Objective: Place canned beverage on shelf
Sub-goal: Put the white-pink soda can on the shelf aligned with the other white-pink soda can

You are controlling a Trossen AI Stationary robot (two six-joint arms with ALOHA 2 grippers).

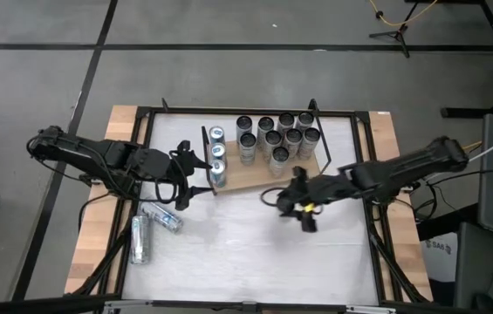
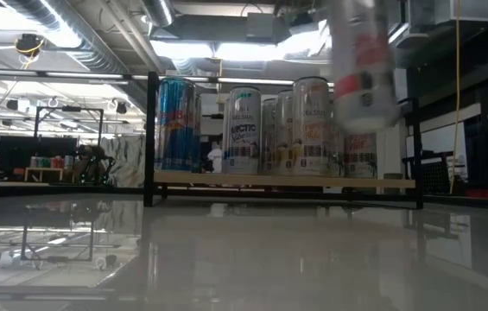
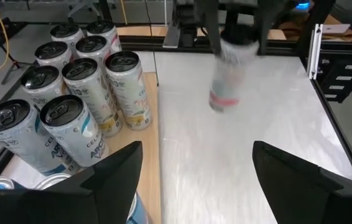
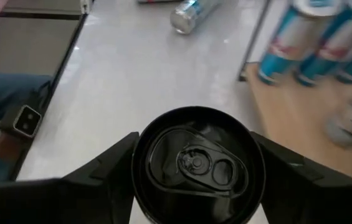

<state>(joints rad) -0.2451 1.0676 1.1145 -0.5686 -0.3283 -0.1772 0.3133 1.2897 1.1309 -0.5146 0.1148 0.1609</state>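
A white can (image 3: 228, 74) with a black top (pull tab unopened) hangs upright above the white tabletop just in front of the light-brown wooden shelf (image 1: 246, 177), which carries three blue cans and a cluster of pale ones.

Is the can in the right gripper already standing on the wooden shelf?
No. The can hangs in the air in the right gripper, well above the shelf and the table.

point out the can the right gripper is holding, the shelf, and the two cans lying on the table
held can (image 4: 195, 165): right wrist view, its black lid
shelf (image 1: 246, 179): high view, bare wooden board
lying cans (image 1: 140, 237): high view, side of the nearer one
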